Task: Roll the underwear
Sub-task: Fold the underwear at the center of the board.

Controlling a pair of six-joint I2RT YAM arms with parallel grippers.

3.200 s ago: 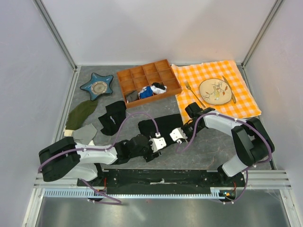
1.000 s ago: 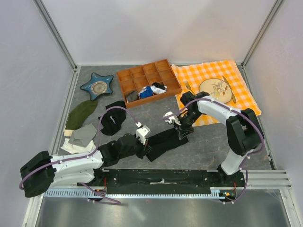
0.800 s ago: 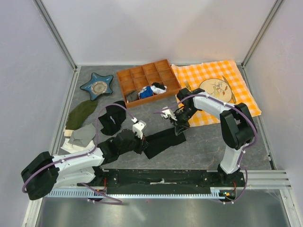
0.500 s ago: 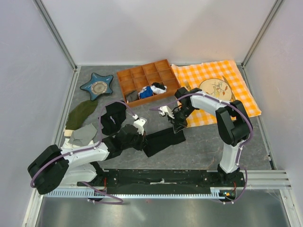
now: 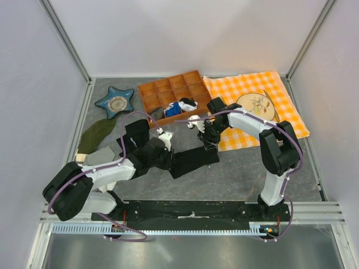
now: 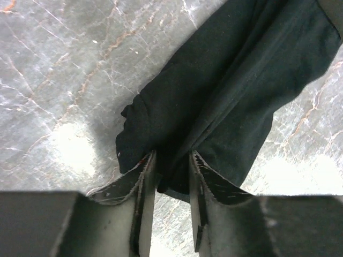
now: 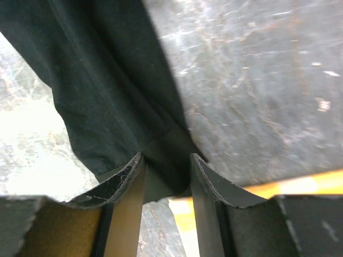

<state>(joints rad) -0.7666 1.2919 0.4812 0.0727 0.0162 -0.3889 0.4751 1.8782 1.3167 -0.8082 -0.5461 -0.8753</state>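
Note:
The black underwear [image 5: 193, 161] lies on the grey table as a narrow folded strip between my two grippers. My left gripper [image 5: 169, 158] is partly open and opening at its left end; in the left wrist view the gripper [image 6: 170, 171] has dark fabric [image 6: 225, 91] loose between the fingers. My right gripper [image 5: 208, 144] is partly open and opening over its right end, close to the checkered cloth's edge; in the right wrist view the gripper [image 7: 166, 168] is open above the fabric [image 7: 107, 80].
An orange wooden compartment tray [image 5: 150, 88] stands behind. A smaller black cloth [image 5: 133, 139], an olive cloth [image 5: 95, 134], a grey cloth [image 5: 101, 157] and a blue star dish [image 5: 115, 102] are at the left. An orange checkered cloth [image 5: 283, 120] with a plate [image 5: 255, 106] is at the right.
Both grippers have moved away from the arm bases, dragging the underwear with them. It was a wider flat piece earlier and is now a narrow strip.

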